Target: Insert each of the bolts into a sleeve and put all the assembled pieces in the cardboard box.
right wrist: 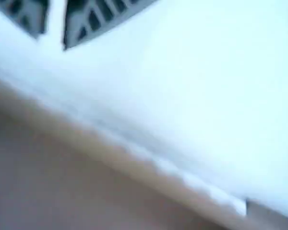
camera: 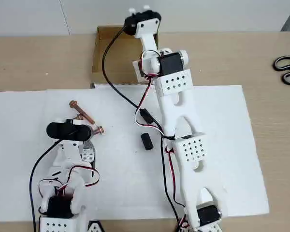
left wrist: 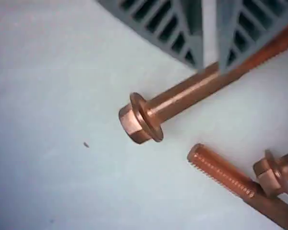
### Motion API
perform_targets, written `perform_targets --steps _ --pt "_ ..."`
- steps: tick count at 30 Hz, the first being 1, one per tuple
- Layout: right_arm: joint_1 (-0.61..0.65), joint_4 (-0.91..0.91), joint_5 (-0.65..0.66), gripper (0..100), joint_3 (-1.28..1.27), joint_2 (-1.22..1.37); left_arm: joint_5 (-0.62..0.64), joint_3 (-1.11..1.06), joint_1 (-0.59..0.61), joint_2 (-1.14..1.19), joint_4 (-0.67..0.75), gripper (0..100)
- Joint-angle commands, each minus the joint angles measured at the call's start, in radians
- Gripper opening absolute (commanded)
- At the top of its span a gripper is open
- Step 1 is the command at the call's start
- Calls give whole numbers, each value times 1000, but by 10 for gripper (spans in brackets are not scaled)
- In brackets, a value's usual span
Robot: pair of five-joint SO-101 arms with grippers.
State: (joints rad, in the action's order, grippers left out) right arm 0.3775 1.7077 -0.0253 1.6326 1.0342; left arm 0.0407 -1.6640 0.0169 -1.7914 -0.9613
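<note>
White paper on the wooden desk carries copper flanged bolts and black cylindrical sleeves. The left hand sits over one bolt; I cannot tell the grip of it or of the right hand.

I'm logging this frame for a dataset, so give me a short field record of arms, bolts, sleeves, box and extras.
Left gripper: over the shank of one copper flanged bolt on the white paper sheet.
Bolts: three, loose, clustered together, none in a sleeve.
Sleeves: at least two black cylindrical sleeves, lying mid-sheet.
Right gripper: at the brown cardboard box by the sheet's far edge.
Extras: black-handled scissors on the wooden table.
</note>
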Motion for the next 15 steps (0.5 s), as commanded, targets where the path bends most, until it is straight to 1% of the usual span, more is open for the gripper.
perform_targets --steps 1,5,8,12,15 --pt "15 39 -51 7 -18 -111 0 5 3 -8 23 6" --pt "99 41 -60 7 -244 -209 0 5 3 -8 21 6" --pt "153 38 -129 7 -474 -358 0 5 5 -8 20 6" --pt "174 30 -192 7 -750 -530 0 5 5 -8 20 6" --pt "170 30 -224 7 -899 -615 0 5 5 -8 20 6"
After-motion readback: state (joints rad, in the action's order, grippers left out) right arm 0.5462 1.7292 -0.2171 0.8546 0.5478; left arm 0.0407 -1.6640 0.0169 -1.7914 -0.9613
